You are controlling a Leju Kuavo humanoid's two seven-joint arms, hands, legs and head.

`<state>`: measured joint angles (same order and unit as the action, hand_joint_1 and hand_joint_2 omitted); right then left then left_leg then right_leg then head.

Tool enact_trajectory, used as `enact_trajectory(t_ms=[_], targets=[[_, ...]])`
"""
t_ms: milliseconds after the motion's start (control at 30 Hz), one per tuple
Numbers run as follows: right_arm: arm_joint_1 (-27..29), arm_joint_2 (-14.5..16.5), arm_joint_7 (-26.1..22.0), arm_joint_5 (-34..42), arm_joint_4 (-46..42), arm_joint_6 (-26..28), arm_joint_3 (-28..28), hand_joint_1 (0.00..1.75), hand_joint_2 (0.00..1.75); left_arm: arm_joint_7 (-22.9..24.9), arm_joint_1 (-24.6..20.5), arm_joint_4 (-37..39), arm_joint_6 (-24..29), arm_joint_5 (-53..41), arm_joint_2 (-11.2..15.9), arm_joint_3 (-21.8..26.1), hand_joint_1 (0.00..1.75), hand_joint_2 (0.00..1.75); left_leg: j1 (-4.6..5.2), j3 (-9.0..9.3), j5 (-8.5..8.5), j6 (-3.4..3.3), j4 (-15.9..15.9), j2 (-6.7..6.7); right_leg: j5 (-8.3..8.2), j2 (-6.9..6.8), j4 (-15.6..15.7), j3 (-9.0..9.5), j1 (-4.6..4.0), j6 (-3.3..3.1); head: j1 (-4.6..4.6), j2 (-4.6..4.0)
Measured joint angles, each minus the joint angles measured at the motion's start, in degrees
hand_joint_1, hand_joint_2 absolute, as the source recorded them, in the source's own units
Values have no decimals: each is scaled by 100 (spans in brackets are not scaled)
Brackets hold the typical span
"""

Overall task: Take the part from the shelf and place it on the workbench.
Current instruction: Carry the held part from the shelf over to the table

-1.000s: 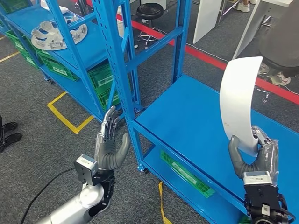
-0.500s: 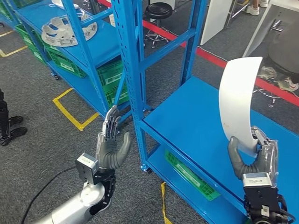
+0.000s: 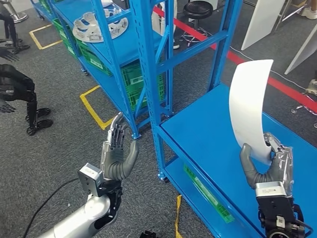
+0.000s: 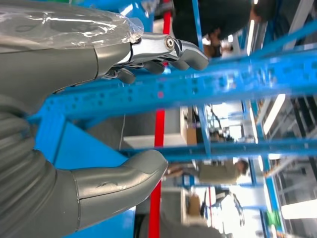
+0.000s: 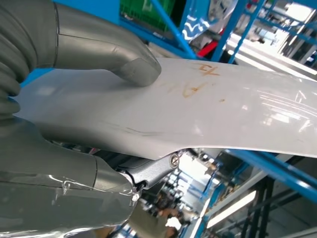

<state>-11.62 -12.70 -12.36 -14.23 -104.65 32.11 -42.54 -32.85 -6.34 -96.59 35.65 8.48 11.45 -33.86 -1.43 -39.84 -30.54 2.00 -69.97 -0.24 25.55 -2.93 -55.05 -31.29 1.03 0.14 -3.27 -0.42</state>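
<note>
Gripping the curved white part (image 3: 248, 106) near its lower end, the right hand (image 3: 270, 163) holds it upright above the blue shelf (image 3: 209, 134), thumb pressed on one face and fingers (image 5: 151, 171) behind the other. The left hand (image 3: 116, 154) hangs over the grey carpet (image 3: 56, 153) beside the blue shelf post (image 3: 149, 74), fingers straight and apart from the thumb, holding nothing.

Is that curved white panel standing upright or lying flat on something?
Upright. The right hand grips the white panel by its lower end, and it rises above the blue shelf without touching it.
</note>
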Motion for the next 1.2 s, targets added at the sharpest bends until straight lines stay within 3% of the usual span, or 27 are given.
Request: enact_trajectory(t_ms=[67, 100, 167, 233, 300, 367, 400, 433, 467, 500, 533, 600, 667, 733, 800, 867, 933, 967, 1000, 1033, 1100, 1167, 1200], targets=[[-3, 0, -2, 0, 0, -5, 0, 175, 175, -3, -6, 0, 0, 1, 3, 0, 0, 175, 62, 370, 460, -94, 862, 227, 32, -124, -1, 46, -31, 15, -21, 0], [-5, 0, -6, 0, 0, -14, 1, 175, 175, -9, -13, 0, 0, 6, 3, 0, 0, 175, 104, 530, 603, -142, 1220, 349, 50, -180, -2, 65, -49, 33, -27, 0], [-6, 0, -29, 0, 0, -46, 1, 175, 175, -39, -31, 0, 1, 21, -2, 0, 0, 175, 168, 641, 667, -200, 1507, 450, 81, -289, 3, 93, -78, 78, -26, 0], [-7, 2, -65, 3, 0, -76, 1, 175, 175, -73, -33, 0, 11, 43, -6, 0, 0, 175, 155, 644, 688, -231, 1534, 287, 116, -383, 8, 117, -77, 135, -19, 0], [-9, 5, -98, 8, 1, -100, 2, 175, 175, -94, -37, 0, 30, 60, -9, 0, 0, 175, 123, 680, 715, -275, 1580, 143, 290, -182, -209, 44, -53, 192, 3, 0], [-3, 7, -114, 17, 2, -114, 2, 175, 175, -101, -44, 0, 39, 70, -18, 0, 0, 175, 109, 698, 729, -309, 1595, 11, 649, 151, -900, -260, -36, 218, 42, 0], [4, 7, -117, 22, 2, -117, 0, 175, 175, -101, -44, 1, 39, 74, -25, 0, 0, 175, 111, 696, 731, -320, 1591, -65, 810, 228, -1317, -459, -36, 223, 55, 0], [13, 7, -117, 27, 3, -121, -1, 175, 175, -101, -40, 2, 40, 77, -31, 0, 0, 175, 113, 695, 731, -322, 1586, -151, 883, 259, -1614, -610, -37, 226, 61, 0], [21, 7, -118, 32, 5, -129, -2, 175, 175, -101, -36, 3, 40, 79, -35, 0, 0, 175, 114, 696, 729, -322, 1579, -242, 841, 271, -1702, -670, -35, 227, 62, 0], [24, 7, -119, 36, 6, -143, -2, 175, 175, -102, -34, 4, 40, 81, -37, 0, 0, 175, 112, 700, 726, -318, 1568, -336, 683, 285, -1540, -615, -29, 222, 63, 0], [25, 7, -122, 39, 7, -161, -2, 175, 175, -110, -33, 4, 38, 84, -39, 0, 0, 175, 108, 706, 718, -308, 1554, -426, 445, 331, -1167, -459, -17, 214, 64, 0], [24, 7, -154, 20, 7, -205, -4, 175, 175, -151, -38, 8, 12, 90, -52, 0, 0, 175, 102, 691, 703, -271, 1515, -589, 143, 600, -389, -114, 27, 200, 64, 0], [32, 12, -241, -64, 5, -223, -19, 175, 175, -210, -47, 19, -37, 109, -74, 0, 0, 175, 82, 627, 723, -207, 1501, -726, 116, 778, -86, 41, 35, 177, 65, 0], [40, 38, -352, -172, 4, -198, -42, 175, 175, -260, -42, 28, -68, 129, -85, 0, 0, 175, 63, 579, 760, -135, 1520, -829, 98, 674, -49, 76, 21, 121, 63, 0], [41, 71, -427, -233, 4, -158, -59, 175, 175, -289, -46, 33, -69, 128, -83, 0, 0, 175, 86, 480, 663, -79, 1349, -583, 70, 519, 18, 122, 33, 42, 30, 0], [43, 90, -461, -254, 5, -132, -73, 175, 175, -295, -65, 35, -57, 114, -81, 0, 0, 175, 99, 133, 354, -34, 697, -182, 62, 350, 56, 148, 24, -14, -20, 0], [52, 98, -471, -260, 8, -122, -91, 175, 175, -292, -64, 39, -40, 102, -83, 0, 0, 175, 83, -301, 90, 0, -76, -45, 73, 178, 58, 144, 7, -37, -41, 1], [56, 99, -472, -260, 9, -120, -99, 175, 175, -291, -58, 42, -33, 98, -84, 0, 0, 175, 76, -402, 92, 9, -232, -27, 82, 90, 58, 146, 5, -40, -44, 0], [58, 101, -472, -260, 10, -119, -105, 175, 175, -290, -55, 45, -28, 95, -83, 0, 0, 175, 71, -374, 197, 12, -146, -7, 91, 6, 58, 153, 5, -38, -47, 0], [57, 104, -473, -260, 11, -119, -109, 175, 175, -288, -55, 46, -26, 93, -82, 0, 0, 175, 69, -214, 381, 5, 171, 41, 104, -73, 58, 166, 5, -29, -53, 0], [56, 109, -474, -260, 10, -118, -114, 175, 175, -288, -65, 46, -23, 91, -80, 0, 0, 175, 95, 261, 724, -33, 1044, 301, 145, -206, 51, 201, -16, 10, -79, 0], [52, 112, -475, -261, 9, -117, -121, 175, 175, -289, -77, 46, -22, 87, -84, 0, 0, 175, 136, 501, 827, -97, 1499, 451, 185, -318, 57, 238, -54, 66, -73, 1], [50, 113, -476, -262, 9, -116, -126, 175, 175, -289, -78, 46, -22, 86, -85, 0, 0, 175, 157, 507, 817, -129, 1540, 414, 200, -376, 68, 258, -67, 96, -64, 1]])
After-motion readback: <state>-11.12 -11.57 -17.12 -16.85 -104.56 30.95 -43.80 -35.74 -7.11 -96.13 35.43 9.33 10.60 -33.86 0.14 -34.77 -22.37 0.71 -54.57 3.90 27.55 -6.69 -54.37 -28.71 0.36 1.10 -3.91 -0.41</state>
